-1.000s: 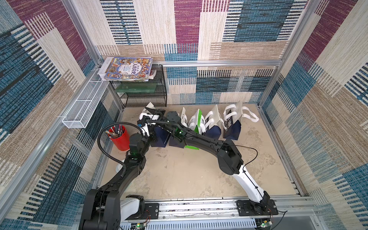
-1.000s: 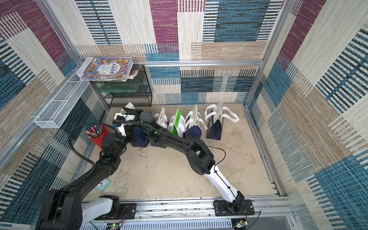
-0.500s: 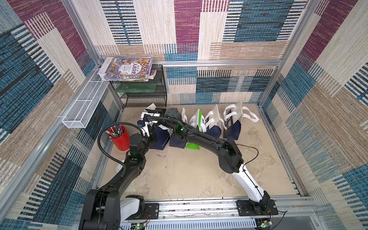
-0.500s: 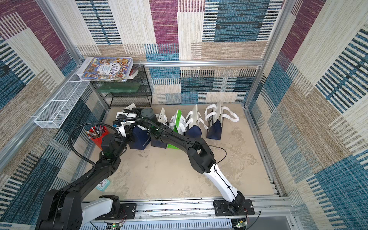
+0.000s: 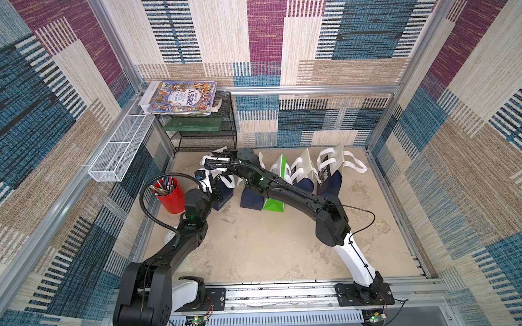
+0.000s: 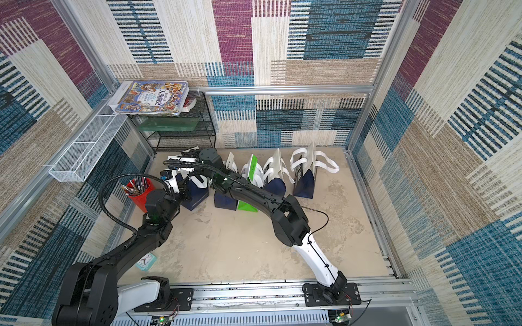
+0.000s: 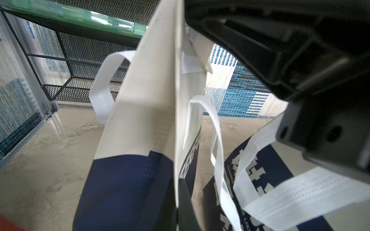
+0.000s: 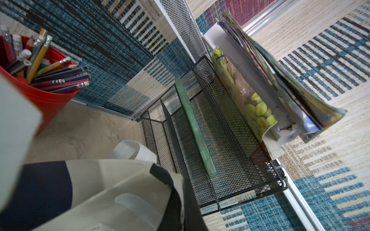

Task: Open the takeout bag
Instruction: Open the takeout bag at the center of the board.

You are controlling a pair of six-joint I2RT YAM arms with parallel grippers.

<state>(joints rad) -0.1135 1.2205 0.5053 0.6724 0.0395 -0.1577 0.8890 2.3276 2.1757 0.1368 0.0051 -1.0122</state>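
Left fingers [image 7: 187, 212]: closed on the side edge of the takeout bag [image 5: 224, 196]. Right fingers [image 8: 188, 206]: closed on the same bag's cream upper panel.

Near edge: aluminium rail [image 5: 282, 293] carries both arm bases. A small teal clock [image 6: 145, 261] lies near left. The tabletop [image 5: 268, 248] is beige, mottled and scuffed.

Far left on the tabletop: takeout bag, leftmost in a row of bags, just right of the red pencil cup [image 5: 171, 197]. It is navy below and cream above, with white strap handles. White lettering runs up its side, cropped and unreadable. Next bag [image 7: 270, 170]: large white characters on navy, small print starting "THANKS". Third in the row is green [image 5: 274, 204].

Far left corner: black mesh rack [image 5: 203, 141] with a green board [image 5: 195, 124] on a shelf. A picture book [image 5: 180, 97] lies on top; its Chinese title is not fully legible. White wire basket [image 5: 118, 152] on the left wall. Walls [image 5: 367, 36]: woven patchwork in blue, maroon and beige.
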